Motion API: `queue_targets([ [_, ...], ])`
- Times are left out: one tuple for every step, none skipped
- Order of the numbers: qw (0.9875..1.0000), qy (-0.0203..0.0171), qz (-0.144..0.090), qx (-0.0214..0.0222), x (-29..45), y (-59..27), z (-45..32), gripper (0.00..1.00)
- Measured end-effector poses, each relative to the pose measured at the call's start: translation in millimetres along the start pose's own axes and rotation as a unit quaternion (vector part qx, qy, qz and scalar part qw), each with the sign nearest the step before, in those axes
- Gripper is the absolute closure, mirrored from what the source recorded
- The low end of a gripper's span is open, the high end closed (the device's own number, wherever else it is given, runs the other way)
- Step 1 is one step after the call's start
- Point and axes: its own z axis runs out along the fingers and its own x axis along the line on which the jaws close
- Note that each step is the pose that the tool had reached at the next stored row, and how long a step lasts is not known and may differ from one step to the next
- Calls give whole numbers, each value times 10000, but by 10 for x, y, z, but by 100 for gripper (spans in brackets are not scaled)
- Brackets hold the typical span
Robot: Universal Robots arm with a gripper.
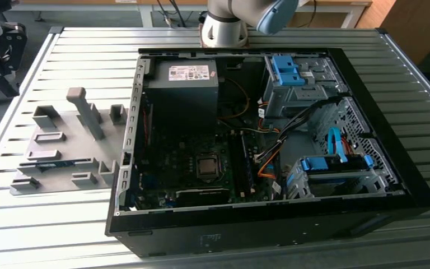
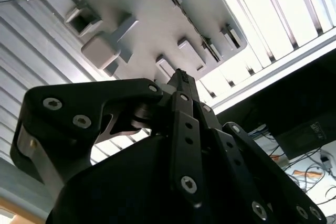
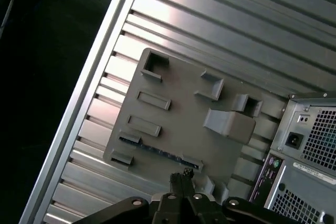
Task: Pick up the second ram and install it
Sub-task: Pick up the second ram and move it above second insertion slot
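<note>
One stick, the second ram (image 1: 54, 163), sits in a slot of the grey fixture (image 1: 73, 126), at nine o'clock from the open computer case (image 1: 237, 235) in the exterior view. My gripper (image 3: 181, 174) hangs above that fixture, fingers pressed together, empty.

Silver arm (image 1: 225, 25) with pale-blue joint cap (image 1: 277, 14); black claw (image 2: 181, 77), silver screws (image 2: 188, 183).

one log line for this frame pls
gripper apart from grey fixture | fingers shut, empty | second ram on fixture | not installed
</note>
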Motion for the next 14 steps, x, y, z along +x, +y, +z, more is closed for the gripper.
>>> queue_targets([
  [10000,2,-91,-2,0,0,0,89],
  [9998,4,-179,-4,0,0,1,89],
  [9996,6,-270,-6,0,0,1,89],
  [9994,8,-360,-9,0,0,1,89],
  [9990,10,-449,-11,0,0,2,89],
  [9985,12,-539,-13,0,0,2,89],
  [9980,14,-637,-15,0,0,2,89],
  [9973,16,-727,-18,0,0,3,89],
  [9967,18,-816,-20,0,0,3,89],
  [9959,20,-899,-21,0,0,4,89],
  [9952,22,-977,-24,0,0,4,89],
  [9944,24,-1056,-25,0,0,4,89],
  [9934,25,-1142,-27,0,0,5,89],
  [9925,27,-1221,-29,0,0,5,89],
])
